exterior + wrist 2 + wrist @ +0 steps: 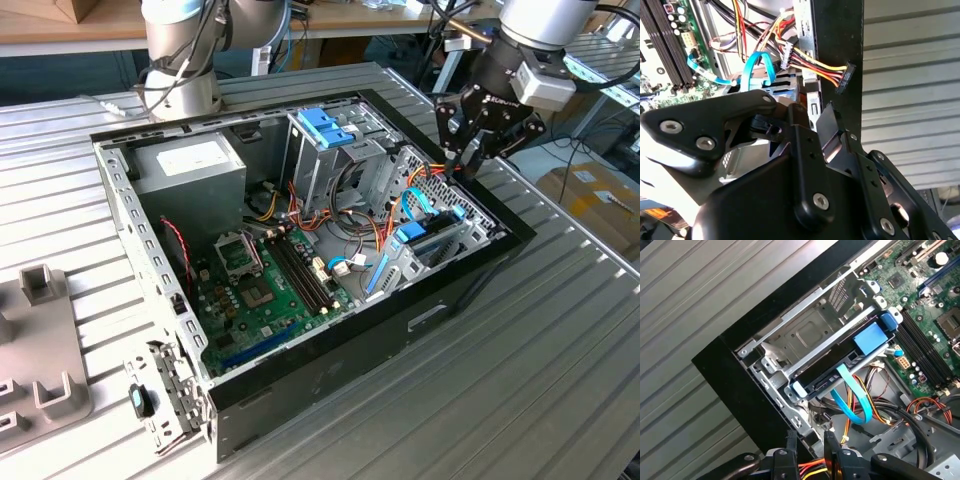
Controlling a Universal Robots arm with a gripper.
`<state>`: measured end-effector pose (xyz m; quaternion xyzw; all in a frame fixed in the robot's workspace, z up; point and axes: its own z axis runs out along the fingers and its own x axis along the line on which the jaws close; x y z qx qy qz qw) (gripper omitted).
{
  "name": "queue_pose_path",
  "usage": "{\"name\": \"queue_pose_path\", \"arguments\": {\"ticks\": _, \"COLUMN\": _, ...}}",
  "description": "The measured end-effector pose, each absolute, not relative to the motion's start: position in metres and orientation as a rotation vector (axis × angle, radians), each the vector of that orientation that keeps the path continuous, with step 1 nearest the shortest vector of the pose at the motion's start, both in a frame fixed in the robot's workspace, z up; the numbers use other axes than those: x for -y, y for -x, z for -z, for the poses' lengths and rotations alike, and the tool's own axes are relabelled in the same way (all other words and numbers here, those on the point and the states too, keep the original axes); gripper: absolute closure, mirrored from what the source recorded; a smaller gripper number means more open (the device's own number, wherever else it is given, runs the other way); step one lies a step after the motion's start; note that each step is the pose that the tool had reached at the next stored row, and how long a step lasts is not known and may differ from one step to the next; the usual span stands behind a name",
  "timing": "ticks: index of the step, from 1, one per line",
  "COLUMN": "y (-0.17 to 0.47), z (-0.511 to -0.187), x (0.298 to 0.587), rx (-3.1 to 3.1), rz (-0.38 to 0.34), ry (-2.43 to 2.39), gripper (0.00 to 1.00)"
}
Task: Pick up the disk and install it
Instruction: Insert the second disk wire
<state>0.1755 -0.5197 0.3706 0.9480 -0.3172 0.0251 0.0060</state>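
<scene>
Now the tool (478, 150) hovers empty with fingers narrowly parted above the open computer case (470, 285), near the disk (840, 371) seated in its bay.

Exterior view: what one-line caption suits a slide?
Black end effector hovers over the open black computer case near its blue-railed drive bay.

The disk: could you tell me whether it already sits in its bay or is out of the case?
In. The disk lies slotted in the metal bay at the case's corner, its blue carrier tab showing; the end effector holds nothing.
</scene>
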Motion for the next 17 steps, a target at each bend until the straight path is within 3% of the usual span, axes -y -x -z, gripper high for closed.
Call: {"name": "queue_pose_path", "arguments": {"ticks": 17, "y": -0.197, "z": -0.370, "x": 0.520, "rx": 0.815, "rz": -0.080, "ry": -3.024, "gripper": 0.64}}
